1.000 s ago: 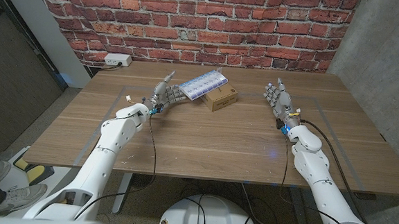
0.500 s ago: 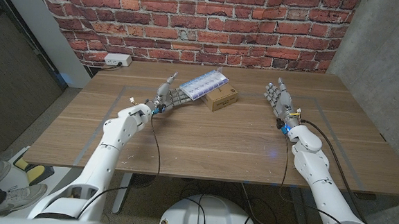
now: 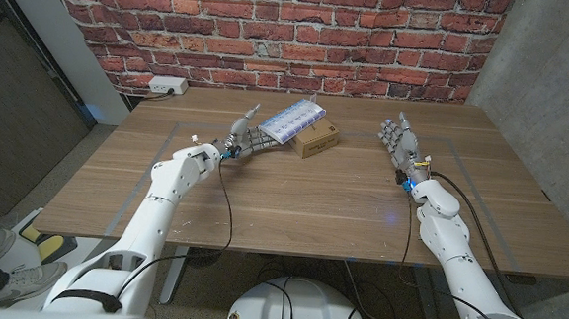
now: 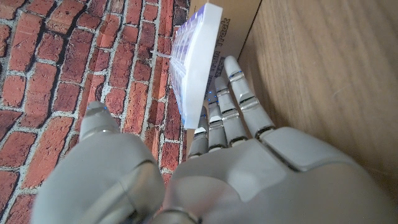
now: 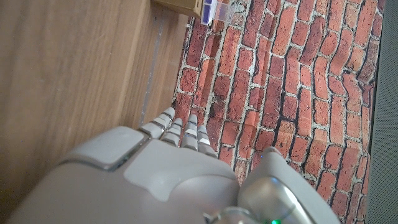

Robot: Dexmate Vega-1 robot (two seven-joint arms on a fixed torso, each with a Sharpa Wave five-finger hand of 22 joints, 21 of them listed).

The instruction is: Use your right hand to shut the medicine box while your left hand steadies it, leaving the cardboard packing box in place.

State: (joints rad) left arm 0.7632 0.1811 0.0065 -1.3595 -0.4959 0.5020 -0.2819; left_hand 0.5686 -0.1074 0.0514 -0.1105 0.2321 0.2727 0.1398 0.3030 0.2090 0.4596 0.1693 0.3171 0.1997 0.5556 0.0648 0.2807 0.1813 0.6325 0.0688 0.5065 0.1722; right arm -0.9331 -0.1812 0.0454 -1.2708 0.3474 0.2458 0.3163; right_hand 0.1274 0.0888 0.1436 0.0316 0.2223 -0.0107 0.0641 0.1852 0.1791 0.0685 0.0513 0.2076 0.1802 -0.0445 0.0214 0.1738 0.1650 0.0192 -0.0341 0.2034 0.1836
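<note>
Head view: the medicine box (image 3: 291, 119), a pale blue-white pill organiser, lies tilted on the far half of the table (image 3: 292, 195), its right end propped on the cardboard box (image 3: 316, 140) and its left end lower, toward the left hand (image 3: 247, 139). The left hand reaches in from the left with fingers extended and slightly apart, its fingertips at or just under the medicine box's lower edge; actual contact cannot be told. The right hand (image 3: 398, 143) stands well apart to the right of both boxes, palm upright, fingers straight and spread, holding nothing. A white power strip (image 3: 167, 86) sits at the table's far left edge against the brick wall (image 3: 273, 30). Left wrist view: the left hand (image 4: 211, 162) points its fingers (image 4: 239, 93) along the underside of the medicine box (image 4: 196, 62), with the cardboard box (image 4: 233, 31) just behind it. Right wrist view: the right hand (image 5: 168, 174) is empty over bare wood, fingers extended, with the cardboard box (image 5: 180, 6) and medicine box (image 5: 214, 9) far off
</note>
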